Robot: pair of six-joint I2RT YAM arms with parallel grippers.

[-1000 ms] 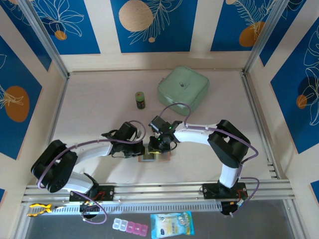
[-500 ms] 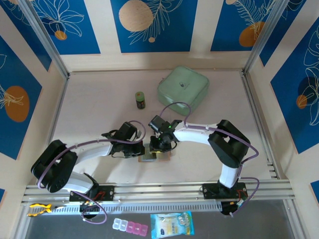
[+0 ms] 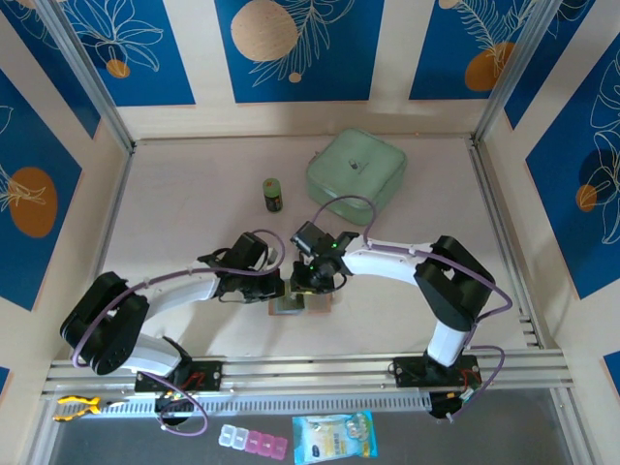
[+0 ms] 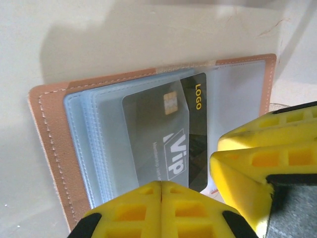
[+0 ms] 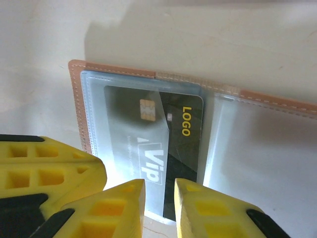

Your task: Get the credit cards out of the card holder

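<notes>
The card holder (image 4: 47, 129) (image 3: 315, 306) lies open on the table, tan leather with clear pockets, just in front of both grippers. A dark credit card (image 4: 171, 139) printed "VIP" and "LOGO" sits in its left pocket, partly under the clear film (image 5: 168, 134). My left gripper (image 4: 162, 191) is shut, its tips over the near edge of the pockets. My right gripper (image 5: 158, 198) stands beside it, jaws a narrow gap apart over the card's near edge. Whether either touches the holder I cannot tell. The right gripper's fingers (image 4: 262, 158) show at the right of the left wrist view.
A mint-green zip case (image 3: 356, 174) and a small green bottle (image 3: 274, 195) stand at the back of the table. In front of the rail lie a pill box (image 3: 253, 441), a blue-printed sachet (image 3: 334, 436) and a yellow object (image 3: 76, 407).
The right arm's elbow has shifted slightly to the right. Both grippers and the card holder stay almost where they were.
</notes>
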